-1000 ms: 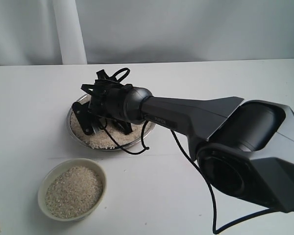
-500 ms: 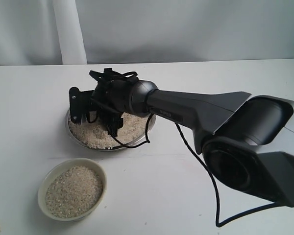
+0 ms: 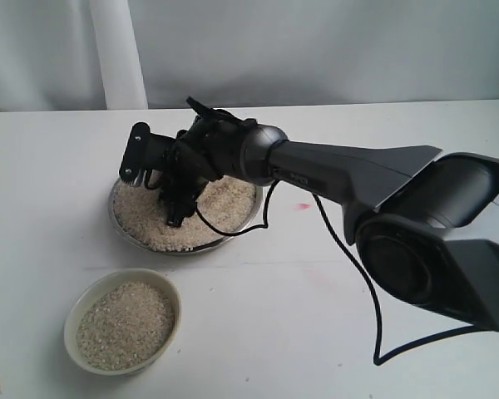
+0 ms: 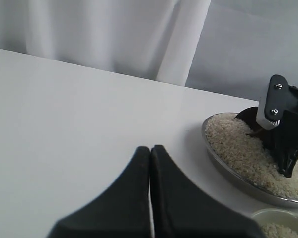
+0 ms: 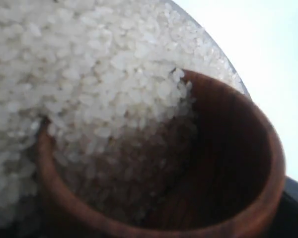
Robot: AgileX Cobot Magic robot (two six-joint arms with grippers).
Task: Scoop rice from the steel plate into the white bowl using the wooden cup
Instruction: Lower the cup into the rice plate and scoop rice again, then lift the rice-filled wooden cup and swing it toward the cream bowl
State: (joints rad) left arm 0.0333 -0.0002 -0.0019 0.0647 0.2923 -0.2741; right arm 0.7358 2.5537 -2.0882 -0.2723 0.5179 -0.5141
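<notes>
The steel plate (image 3: 121, 229) lies mid-table, heaped with rice (image 3: 224, 204). My right gripper (image 3: 158, 184) reaches across into it, tilted, with one finger (image 3: 135, 154) raised over the far left rim. In the right wrist view the wooden cup (image 5: 228, 148) fills the frame, lying tipped in the rice (image 5: 89, 74), with grains spilling into its dark inside. The gripper is shut on the cup, which the fingers hide in the exterior view. The white bowl (image 3: 72, 320) stands in front of the plate, holding rice (image 3: 125, 326). My left gripper (image 4: 150, 148) is shut and empty above bare table beside the plate (image 4: 223, 166).
The right arm (image 3: 358, 187) stretches from the lower right across the table, with a black cable (image 3: 349, 274) hanging from it. A white curtain (image 3: 116, 50) hangs behind the table's far edge.
The right gripper has turned at the wrist and shifted toward the plate's far left side. One finger has risen above the rim, and more of the rice shows.
</notes>
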